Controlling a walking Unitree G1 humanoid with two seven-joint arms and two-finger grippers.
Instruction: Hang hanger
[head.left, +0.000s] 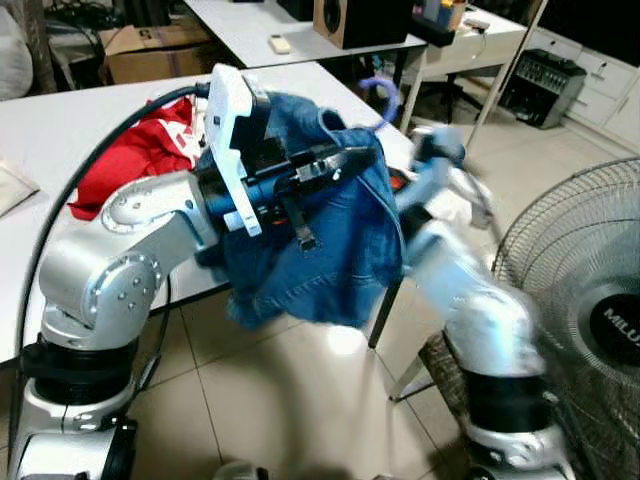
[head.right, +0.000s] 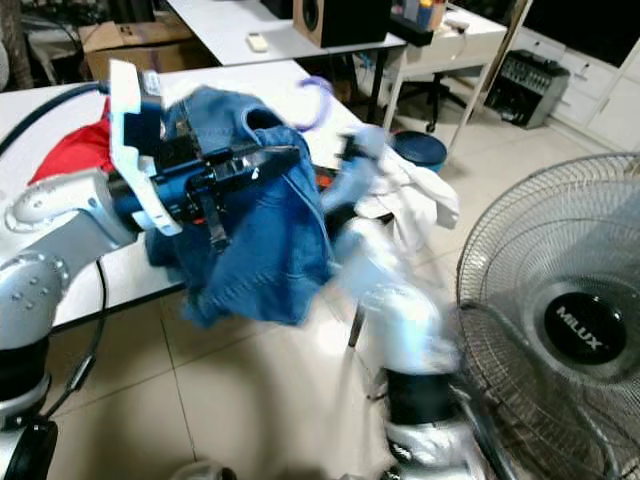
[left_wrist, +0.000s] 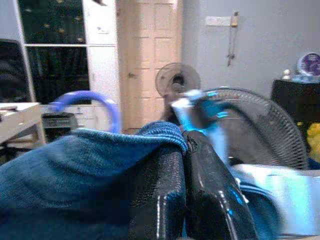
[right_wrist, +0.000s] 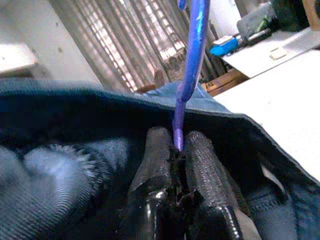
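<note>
Going big to small, roughly:

Table: long white table (head.left: 60, 140) behind the robot's arms, with a red garment (head.left: 135, 155) bunched on it just behind the left arm.

Fan: big wire-cage floor fan (head.right: 560, 330) off to the robot's right, near the right arm, standing on the tiled floor (head.left: 290, 400).

Denim garment: blue denim jacket (head.left: 320, 240) held up in the air in front of the table edge, drooping down between the two arms. It's draped over the hanger, so most of the hanger is hidden.

White cloth: crumpled white garment (head.right: 420, 205) on the table's end, behind the right arm.

Left gripper (left_wrist: 184, 150): fingers pinched shut on the denim jacket's collar edge, up at the top of the fabric.

Right gripper (right_wrist: 177, 145): motion-blurred in the head views, but the wrist view shows both fingers clamped tight on the hanger's neck, with denim bunched all around.

Hanger: purple plastic hanger (right_wrist: 192, 65), the hook (head.left: 385, 95) curving up out of the jacket's collar, above the right gripper. It's up in the air, not hooked on anything.
</note>
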